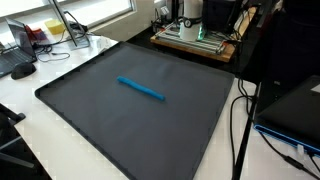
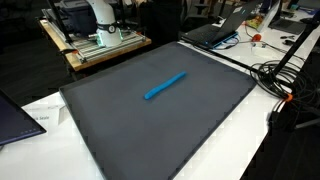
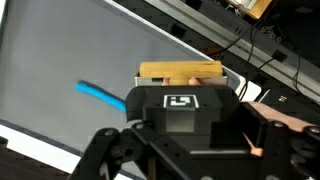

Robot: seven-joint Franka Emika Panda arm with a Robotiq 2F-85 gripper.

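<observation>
Blue cylindrical plastic pen [image 1: 140, 89] is lying untouched on the dark grey mat [image 1: 90, 125] covering the white surface [image 1: 65, 52]; we are hovering well apart, with the jaws nearly wide open, judging that approaching and descending are coming first.

The light was even and soft, and in an exterior view a window [image 1: 95, 8] burned out to white. The dark mat [image 1: 110, 120] carried a faint pale sheen and no hard shadows. The blue marker [image 1: 140, 89] threw only a thin shadow. In the wrist view the gripper [image 3: 180, 160] sat close to the lens, dark and out of focus. The mat beyond the jaws looked a paler grey there, and the blue marker to their left had slightly blurred edges. All three pictures were coarse.
</observation>
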